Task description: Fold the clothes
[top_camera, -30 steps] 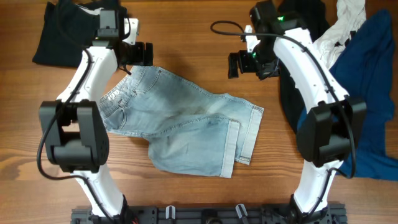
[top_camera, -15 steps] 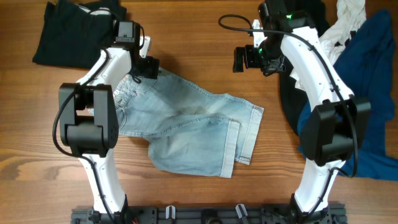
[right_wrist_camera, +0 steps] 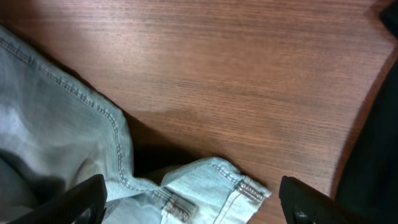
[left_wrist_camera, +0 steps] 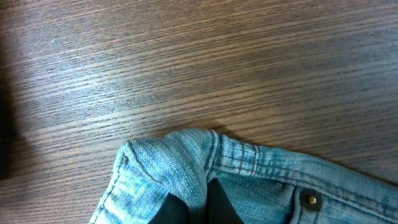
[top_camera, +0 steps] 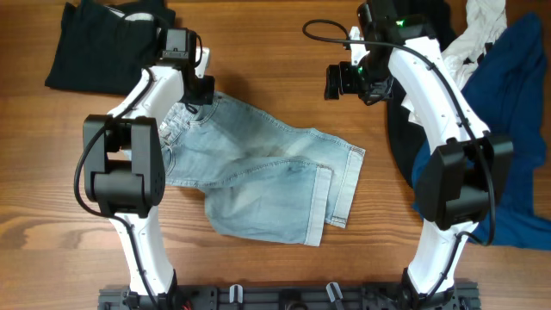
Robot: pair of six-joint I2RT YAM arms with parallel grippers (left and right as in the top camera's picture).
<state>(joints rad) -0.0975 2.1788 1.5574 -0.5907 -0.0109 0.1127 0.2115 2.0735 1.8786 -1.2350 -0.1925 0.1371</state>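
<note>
The pale blue denim shorts (top_camera: 258, 172) lie spread across the middle of the wooden table, with one turned-up hem at the right. My left gripper (top_camera: 196, 93) is at their upper left corner, shut on the bunched waistband corner (left_wrist_camera: 186, 162). Dark fingertips (left_wrist_camera: 171, 211) pinch a ridge of denim there. My right gripper (top_camera: 340, 82) hangs open over bare wood beyond the shorts' far edge. In the right wrist view its fingers (right_wrist_camera: 74, 202) stand wide apart, and a hem corner (right_wrist_camera: 217, 180) lies on the table between them, untouched.
A black garment (top_camera: 95, 43) lies at the back left. On the right side a black garment (top_camera: 400, 129), a white one (top_camera: 478, 34) and a royal blue one (top_camera: 516, 129) are piled beneath and beside the right arm.
My left gripper moved down onto the waistband corner and shut on it. My right gripper shifted slightly up and to the right, then stayed put.
</note>
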